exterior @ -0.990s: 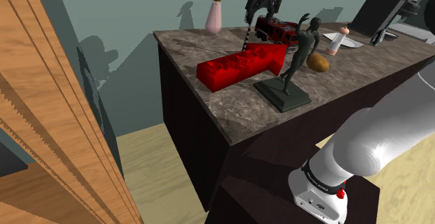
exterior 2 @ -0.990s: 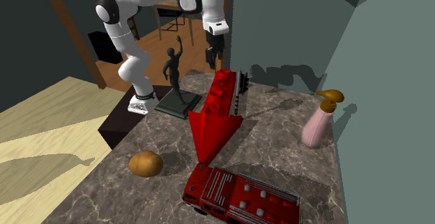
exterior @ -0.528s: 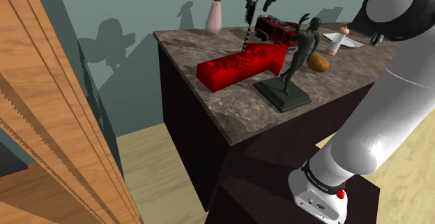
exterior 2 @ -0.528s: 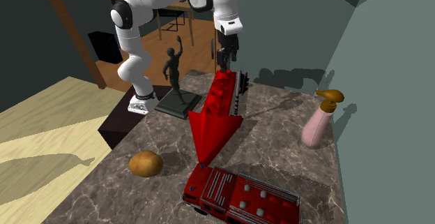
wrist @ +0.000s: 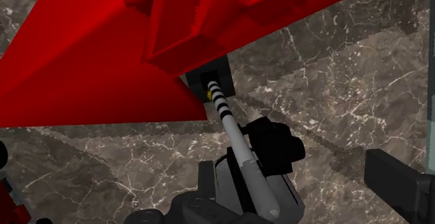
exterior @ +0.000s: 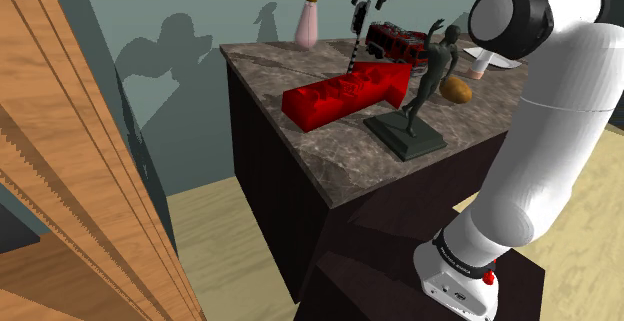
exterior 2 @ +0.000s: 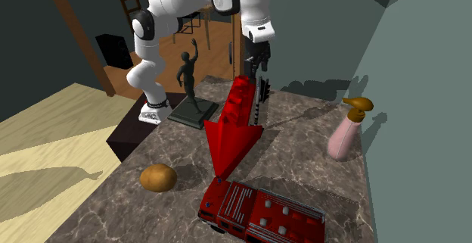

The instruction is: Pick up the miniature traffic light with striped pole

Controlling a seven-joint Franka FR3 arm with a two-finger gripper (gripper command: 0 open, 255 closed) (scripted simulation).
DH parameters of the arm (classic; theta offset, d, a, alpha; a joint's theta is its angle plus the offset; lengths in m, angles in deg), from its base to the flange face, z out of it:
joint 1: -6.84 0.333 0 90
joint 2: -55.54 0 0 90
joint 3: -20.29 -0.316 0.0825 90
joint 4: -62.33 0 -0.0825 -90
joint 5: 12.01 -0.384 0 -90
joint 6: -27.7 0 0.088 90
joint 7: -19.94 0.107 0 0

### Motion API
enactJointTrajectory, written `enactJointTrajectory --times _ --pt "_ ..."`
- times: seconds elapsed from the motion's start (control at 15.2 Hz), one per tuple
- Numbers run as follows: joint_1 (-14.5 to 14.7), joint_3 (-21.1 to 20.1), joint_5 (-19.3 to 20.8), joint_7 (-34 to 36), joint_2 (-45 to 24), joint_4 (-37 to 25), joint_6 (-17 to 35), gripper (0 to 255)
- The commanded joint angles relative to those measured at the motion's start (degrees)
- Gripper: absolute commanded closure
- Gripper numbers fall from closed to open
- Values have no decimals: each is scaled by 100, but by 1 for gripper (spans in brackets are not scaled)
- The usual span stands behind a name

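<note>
1. Miniature traffic light on a black-and-white striped pole [exterior 2: 261,99] stands upright on the dark marble bench [exterior 2: 318,166]. Its base is just beside the big red arrow-shaped block [exterior 2: 231,132], on the side towards the bench's wall edge.
2. I see the black claw [exterior 2: 254,66] hovering directly above the light, fingers apart and clear of it.
3. A dark figurine on a square base [exterior 2: 187,82] stands near the stand-side edge. A brown potato [exterior 2: 158,177], a red fire truck [exterior 2: 261,213] and a pink pump bottle [exterior 2: 346,135] sit farther along the bench.

The traffic light [wrist: 237,135] stands on the marbled tabletop [wrist: 334,69], with its base just beside the red arrow block [wrist: 84,55]. The fingers [wrist: 401,181] stand clear of it.
</note>
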State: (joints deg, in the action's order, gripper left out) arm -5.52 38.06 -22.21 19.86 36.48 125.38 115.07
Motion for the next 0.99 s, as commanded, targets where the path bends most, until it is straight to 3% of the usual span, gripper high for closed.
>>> enactJointTrajectory --times 0.0,0.33,0.4,0.92 --pt "35 0 24 -7 76 277 207 0" --pt "81 -2 61 -16 187 643 467 0" --pt "80 -2 61 -17 189 644 465 255" --pt "79 -1 61 -18 189 641 463 255"
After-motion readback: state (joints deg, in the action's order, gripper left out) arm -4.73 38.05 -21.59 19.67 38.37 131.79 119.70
